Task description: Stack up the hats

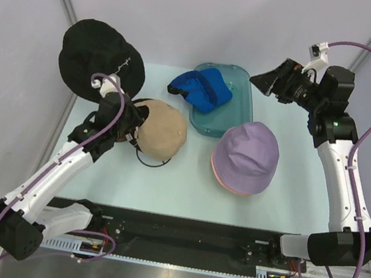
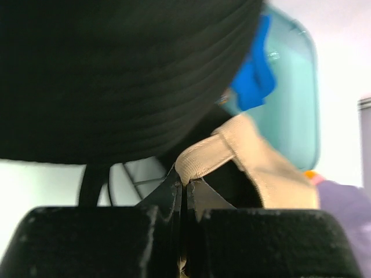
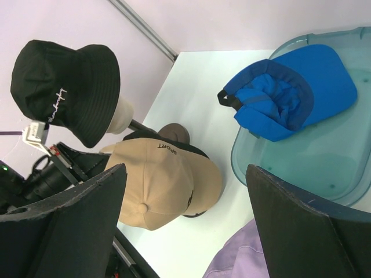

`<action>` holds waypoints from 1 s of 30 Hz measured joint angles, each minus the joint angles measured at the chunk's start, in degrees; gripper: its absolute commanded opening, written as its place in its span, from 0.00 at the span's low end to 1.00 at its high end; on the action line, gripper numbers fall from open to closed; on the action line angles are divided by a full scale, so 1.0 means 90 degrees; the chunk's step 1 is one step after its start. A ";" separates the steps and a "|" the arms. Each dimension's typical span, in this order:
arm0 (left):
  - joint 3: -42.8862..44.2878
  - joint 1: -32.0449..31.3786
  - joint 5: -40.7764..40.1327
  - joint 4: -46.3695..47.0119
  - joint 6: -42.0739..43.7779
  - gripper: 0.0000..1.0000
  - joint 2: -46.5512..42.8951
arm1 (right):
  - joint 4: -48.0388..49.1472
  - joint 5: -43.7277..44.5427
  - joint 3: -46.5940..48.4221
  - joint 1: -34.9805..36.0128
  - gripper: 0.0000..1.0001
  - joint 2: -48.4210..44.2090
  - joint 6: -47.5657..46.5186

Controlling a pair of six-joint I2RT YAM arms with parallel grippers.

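A tan cap is held up left of centre above the table. My left gripper is shut on its fabric edge; in the left wrist view the jaws pinch the tan cap's rim. A black bucket hat sits on a mannequin head at the back left. A blue cap lies in a teal tray. A lavender bucket hat rests at centre right with a pink rim under it. My right gripper is open, raised at the back right; in its view it is empty.
The cream mannequin head stands on a dark stand beside the tan cap. The black hat hangs close above my left gripper. Walls close off the table at left, back and right.
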 measured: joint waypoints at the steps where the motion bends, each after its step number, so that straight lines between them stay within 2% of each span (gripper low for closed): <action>1: -0.0117 0.0002 -0.0053 -0.0005 0.0027 0.00 -0.0039 | 0.0000 -0.0002 0.0000 0.0000 0.89 0.0000 -0.0002; 8: -0.0627 0.0034 -0.0304 -0.0010 0.0199 0.00 -0.0187 | 0.0000 0.0000 0.0002 0.0022 0.89 0.0000 -0.0002; 17: -0.0634 0.0058 0.0019 0.0515 0.0355 0.00 -0.0155 | -0.0036 0.0158 0.0002 0.0219 0.89 0.0017 -0.0206; 23: -0.0197 0.0063 0.0175 0.0658 0.0308 0.00 0.0129 | -0.0015 0.0379 -0.0248 0.0928 0.85 0.0160 -0.0610; 30: 0.0134 0.0066 0.0194 0.0648 0.0330 0.00 0.0245 | 0.0410 0.0333 -0.1110 0.2290 0.79 0.0452 -0.0593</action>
